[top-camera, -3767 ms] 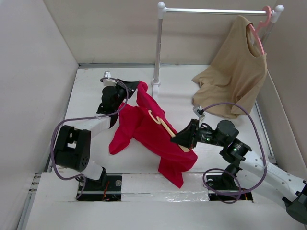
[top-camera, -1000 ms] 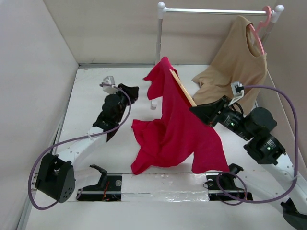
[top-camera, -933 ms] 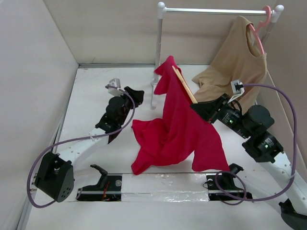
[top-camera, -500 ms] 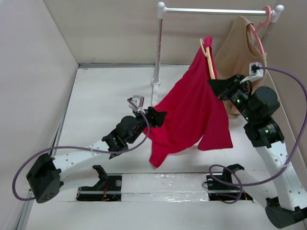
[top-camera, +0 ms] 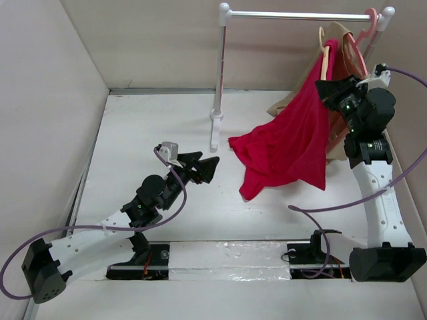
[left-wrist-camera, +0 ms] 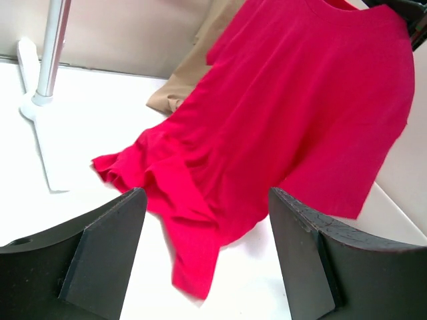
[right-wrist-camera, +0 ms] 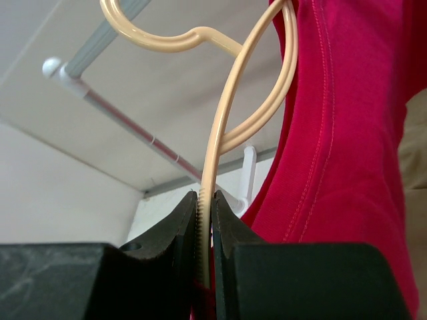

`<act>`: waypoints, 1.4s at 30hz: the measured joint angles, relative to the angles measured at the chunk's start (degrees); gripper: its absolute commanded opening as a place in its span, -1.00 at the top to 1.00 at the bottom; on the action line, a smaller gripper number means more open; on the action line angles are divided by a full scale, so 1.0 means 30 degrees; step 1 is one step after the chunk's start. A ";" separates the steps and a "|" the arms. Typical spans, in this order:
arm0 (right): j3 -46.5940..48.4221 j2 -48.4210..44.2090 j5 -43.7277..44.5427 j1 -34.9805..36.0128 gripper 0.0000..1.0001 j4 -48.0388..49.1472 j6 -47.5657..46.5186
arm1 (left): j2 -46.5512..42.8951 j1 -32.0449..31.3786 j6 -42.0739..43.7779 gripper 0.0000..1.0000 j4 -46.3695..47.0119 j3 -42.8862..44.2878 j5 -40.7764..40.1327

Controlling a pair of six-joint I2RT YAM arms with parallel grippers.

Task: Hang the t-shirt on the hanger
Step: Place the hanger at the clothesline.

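Observation:
The red t-shirt [top-camera: 288, 143] hangs on the pale beige hanger [top-camera: 324, 52], high at the right, just under the rail. My right gripper [top-camera: 328, 87] is shut on the hanger's thin arm [right-wrist-camera: 215, 160] below the hook, with the t-shirt's collar [right-wrist-camera: 347, 133] beside the jaws. The shirt's lower hem trails left and down, near the table. My left gripper [top-camera: 204, 167] is well above the table, left of the shirt, open and empty. In the left wrist view the t-shirt [left-wrist-camera: 287, 120] hangs ahead of its wide-apart fingers [left-wrist-camera: 110, 247], apart from them.
A white rail [top-camera: 293, 13] on a pole [top-camera: 219, 73] with a foot [top-camera: 214, 130] stands at the back. A tan shirt [top-camera: 348, 53] on a pink hanger [top-camera: 369, 23] hangs at the rail's right end, right behind the red shirt. Walls close in on both sides.
My right arm has carried the hanger and t-shirt up and to the right, close to the rail. My left gripper has opened, let go of the cloth, and drawn back toward the near side.

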 measured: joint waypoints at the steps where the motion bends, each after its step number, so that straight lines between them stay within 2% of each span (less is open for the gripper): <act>1: 0.0015 0.0262 -0.0240 -0.0335 1.00 0.0335 0.0386 | -0.0022 0.0000 0.0000 -0.42 -0.0007 -0.0058 -0.0058; 12: -0.0211 0.2732 -0.5348 -0.4401 1.00 0.6586 0.6768 | 0.0270 0.0000 -0.0095 -0.41 -0.0138 -0.0073 -0.0095; 19: -0.0219 0.4306 -0.7293 -0.6309 1.00 0.9326 0.9515 | 0.0270 0.0000 -0.0321 -0.41 -0.0036 -0.0153 -0.0029; 29: 0.1617 0.7096 -0.8313 -0.6798 1.00 1.0010 1.0899 | 0.0692 0.0000 -0.0444 -0.41 0.0015 -0.0335 -0.0022; 42: 0.2382 0.8182 -0.8393 -0.7577 1.00 1.0032 1.1351 | 0.1246 0.0000 -0.0517 -0.41 0.0299 -0.0342 0.0066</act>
